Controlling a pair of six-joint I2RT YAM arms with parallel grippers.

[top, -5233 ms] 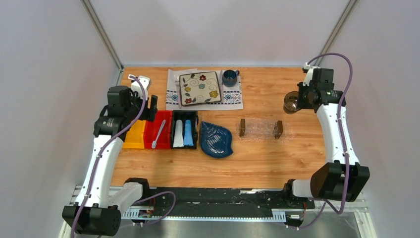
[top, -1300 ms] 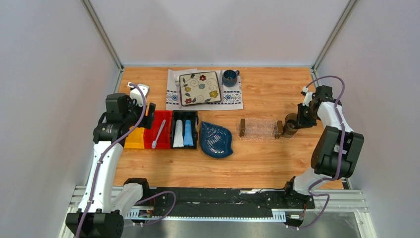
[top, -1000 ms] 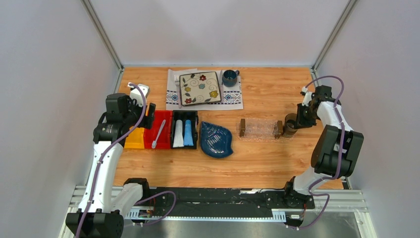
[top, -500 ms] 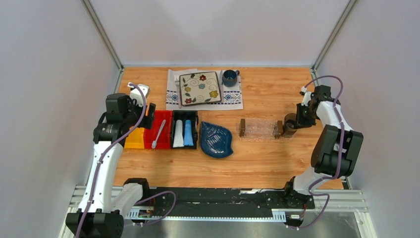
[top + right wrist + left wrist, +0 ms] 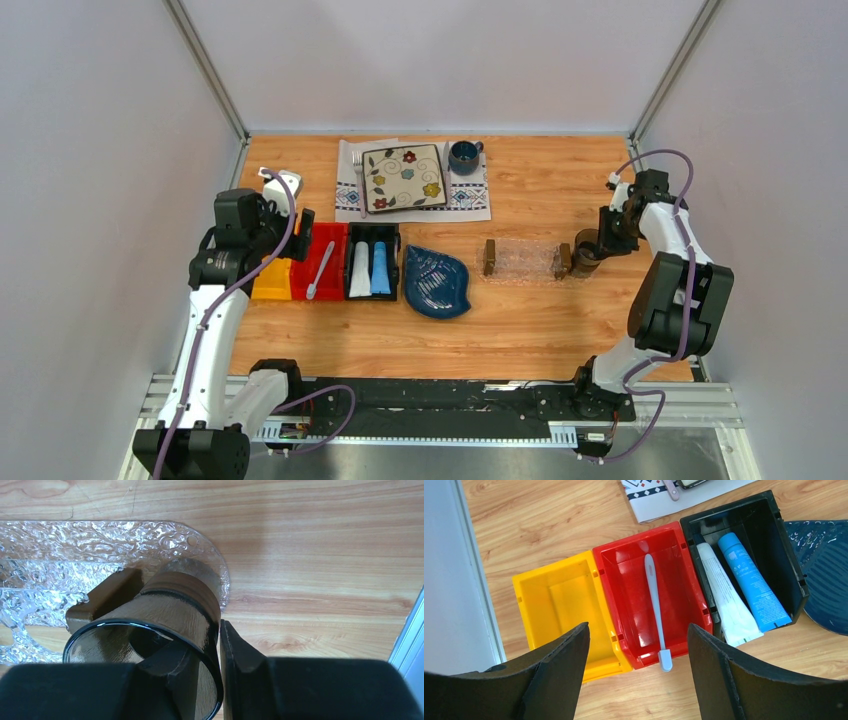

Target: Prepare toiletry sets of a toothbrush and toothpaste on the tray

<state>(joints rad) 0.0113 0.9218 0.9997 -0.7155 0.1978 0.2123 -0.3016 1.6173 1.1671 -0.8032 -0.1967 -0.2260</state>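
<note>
Left gripper (image 5: 638, 635): jaws apart, over toothbrush (image 5: 654, 607) in red bin (image 5: 684, 595), frame centre. Handle runs top-to-bottom, square across the jaw gap, so it's left arm's pick. Toothpaste (image 5: 751, 587) just right, in black bin (image 5: 774, 525). Tray (image 5: 523, 260) centre-right, no toiletries yet. Right gripper (image 5: 205, 640) straddles cup (image 5: 170, 610) wall at tray's right end; gripping or not, can't tell.

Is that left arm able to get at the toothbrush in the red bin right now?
Probably yes: the left gripper hangs open right above the red bin, and the toothbrush lies uncovered, alone in it.
</note>
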